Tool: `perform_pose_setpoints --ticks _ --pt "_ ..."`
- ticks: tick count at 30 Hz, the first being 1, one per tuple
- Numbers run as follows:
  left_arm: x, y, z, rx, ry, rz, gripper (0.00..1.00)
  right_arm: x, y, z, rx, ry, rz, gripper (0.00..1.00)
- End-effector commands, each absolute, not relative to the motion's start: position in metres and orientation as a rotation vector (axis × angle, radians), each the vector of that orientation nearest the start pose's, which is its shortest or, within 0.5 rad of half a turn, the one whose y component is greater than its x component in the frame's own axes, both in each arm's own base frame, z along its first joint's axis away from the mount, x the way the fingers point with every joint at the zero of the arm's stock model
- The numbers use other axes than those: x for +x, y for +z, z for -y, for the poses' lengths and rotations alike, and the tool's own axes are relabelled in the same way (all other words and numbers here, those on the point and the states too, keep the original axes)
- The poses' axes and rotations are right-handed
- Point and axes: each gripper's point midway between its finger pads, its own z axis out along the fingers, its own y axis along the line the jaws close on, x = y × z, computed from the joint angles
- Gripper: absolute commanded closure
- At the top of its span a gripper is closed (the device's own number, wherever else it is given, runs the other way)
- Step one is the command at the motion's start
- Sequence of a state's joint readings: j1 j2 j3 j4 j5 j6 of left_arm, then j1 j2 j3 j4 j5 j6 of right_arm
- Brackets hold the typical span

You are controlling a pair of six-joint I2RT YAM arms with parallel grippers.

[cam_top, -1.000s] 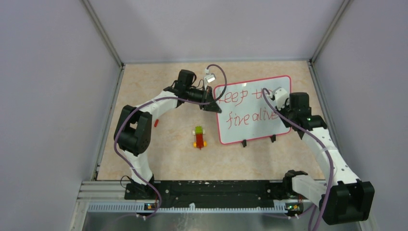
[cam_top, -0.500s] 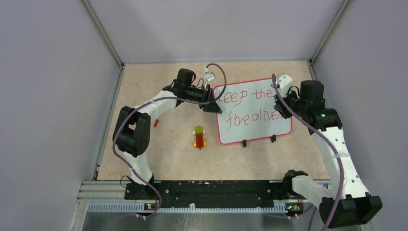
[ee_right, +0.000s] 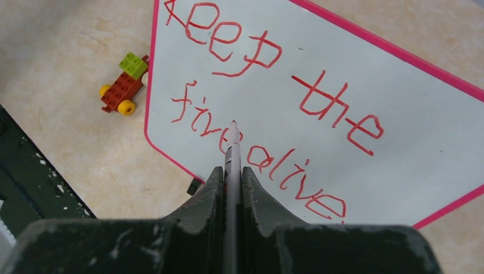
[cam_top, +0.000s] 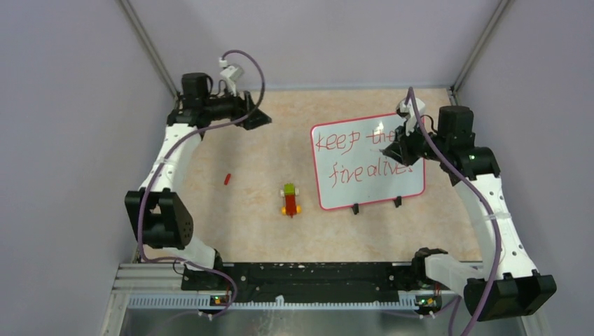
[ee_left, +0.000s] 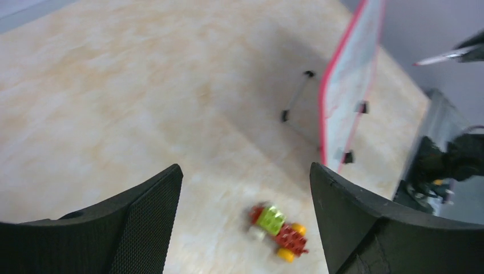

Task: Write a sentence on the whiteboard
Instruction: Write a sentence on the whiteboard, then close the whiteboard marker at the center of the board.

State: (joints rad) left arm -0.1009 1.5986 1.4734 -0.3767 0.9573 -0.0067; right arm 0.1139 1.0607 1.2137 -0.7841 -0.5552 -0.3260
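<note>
Whiteboard stands on the right half of the tabletop, propped on two black feet, its face carrying red handwriting: "keep the" above "fire alive". The right claw hangs over the board's right part, pinching a marker whose tip points at the lower line; in the left wrist view the tip looks clear of the surface. Just left of the board lies a small brick car, and further left a tiny red piece. The left claw hovers near the far left corner, spread wide and holding nothing.
</note>
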Motion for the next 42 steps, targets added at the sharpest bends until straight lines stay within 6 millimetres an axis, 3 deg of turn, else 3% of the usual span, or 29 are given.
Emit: perform_pose_setpoints --ticks 1,5,8,11,21,29,37,42 --pt "0.389 0.264 0.097 0.513 -0.786 -2.058 0.15 0.278 0.293 -0.131 -0.76 0.601 -1.907 1.0" --pt "0.38 0.205 0.026 0.448 -0.463 -2.257 0.21 0.277 0.293 -0.139 -0.768 0.654 -1.883 1.0" --pt "0.372 0.169 0.001 0.438 -0.352 -2.338 0.25 0.276 0.293 -0.143 -0.769 0.687 -1.872 1.0" --pt "0.368 0.142 -0.007 0.514 -0.316 -2.406 0.36 0.275 0.291 -0.145 -0.769 0.707 -1.876 1.0" --pt "0.353 0.06 -0.006 0.613 -0.261 -2.784 0.42 0.274 0.282 -0.14 -0.774 0.67 -1.914 1.0" --pt "0.355 0.042 -0.005 0.698 -0.133 -2.932 0.42 0.272 0.277 -0.135 -0.778 0.636 -1.919 1.0" --pt "0.35 0.027 -0.001 0.772 -0.015 -3.045 0.55 0.272 0.27 -0.133 -0.782 0.613 -1.927 1.0" --pt "0.35 0.019 -0.006 0.799 0.069 -3.09 0.57 0.271 0.269 -0.131 -0.785 0.596 -1.925 1.0"
